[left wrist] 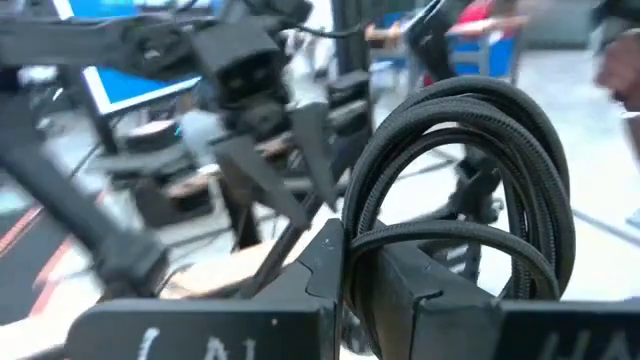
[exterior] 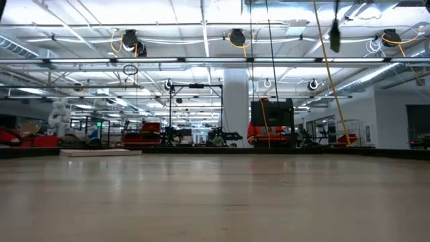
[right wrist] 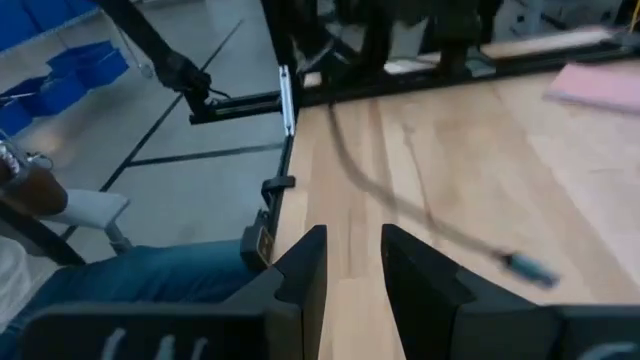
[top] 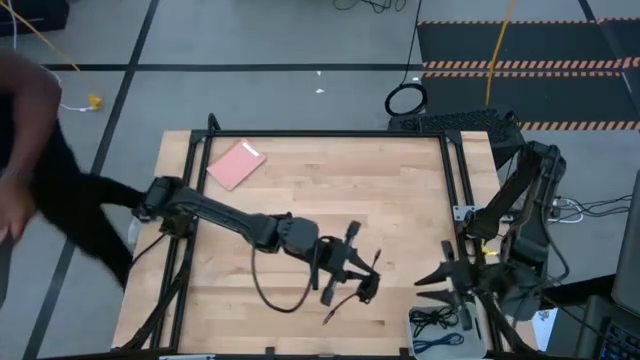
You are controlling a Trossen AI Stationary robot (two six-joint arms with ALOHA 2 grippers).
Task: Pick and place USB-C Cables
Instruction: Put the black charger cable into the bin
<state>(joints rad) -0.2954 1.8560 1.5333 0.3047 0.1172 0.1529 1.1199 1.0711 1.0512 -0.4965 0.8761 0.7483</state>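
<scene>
Black cable (top: 352, 290): a looped bundle clamped in the left gripper (top: 350, 268), its tail trailing toward 7 o'clock and ending in a small plug near the table's front.
Wooden table (top: 330, 180): pale boards; a pink pad (top: 236, 164) lies far off at 10 o'clock.
Left gripper state: closed on the black cable; the left wrist view shows braided loops arching up out of the clamp.
Tray (top: 443, 332): a white tray at the table's front right corner, already holding a black cable and a blue cable (top: 438, 341).
Right gripper (top: 455, 280): hangs high above the tray's back edge, fingers parted, holding nothing.
Key relation: from the left gripper the tray lies at about 4 o'clock, fairly near; the right gripper is over the tray's back edge.
Nearer arm: the right is closer to the tray, but the left has the load.
Judged next move: carry the bundle toward 4 o'clock, minding the hanging tail and the right arm.
</scene>
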